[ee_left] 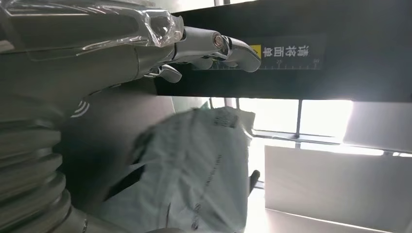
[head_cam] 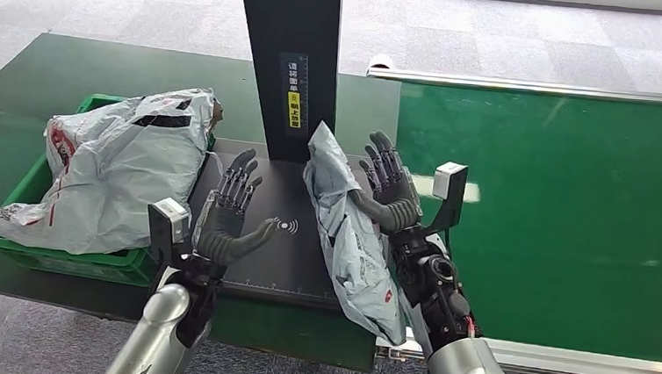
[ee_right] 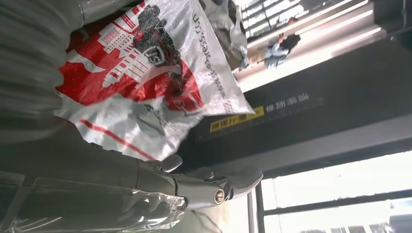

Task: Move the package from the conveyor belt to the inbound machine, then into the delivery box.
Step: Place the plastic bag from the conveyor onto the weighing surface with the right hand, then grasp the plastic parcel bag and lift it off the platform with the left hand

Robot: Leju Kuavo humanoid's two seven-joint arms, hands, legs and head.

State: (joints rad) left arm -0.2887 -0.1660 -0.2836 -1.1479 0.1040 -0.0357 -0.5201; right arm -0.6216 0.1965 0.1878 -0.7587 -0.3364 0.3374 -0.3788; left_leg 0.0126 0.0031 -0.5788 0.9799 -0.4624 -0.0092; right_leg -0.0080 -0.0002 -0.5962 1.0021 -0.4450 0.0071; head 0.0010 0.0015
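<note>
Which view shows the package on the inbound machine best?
The head view: the package stands whole on edge beside the right hand. The left wrist view shows one blurred side, the right wrist view its red print up close.

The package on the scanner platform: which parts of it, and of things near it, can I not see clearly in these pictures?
- Package: its lower end hangs past the platform edge in the head view; its underside is hidden.
- Package print: blurred in the left wrist view.
- Right hand: its thumb lies in front of the package, so contact is unclear.
- Green box: its inside is covered by a large bag.
</note>
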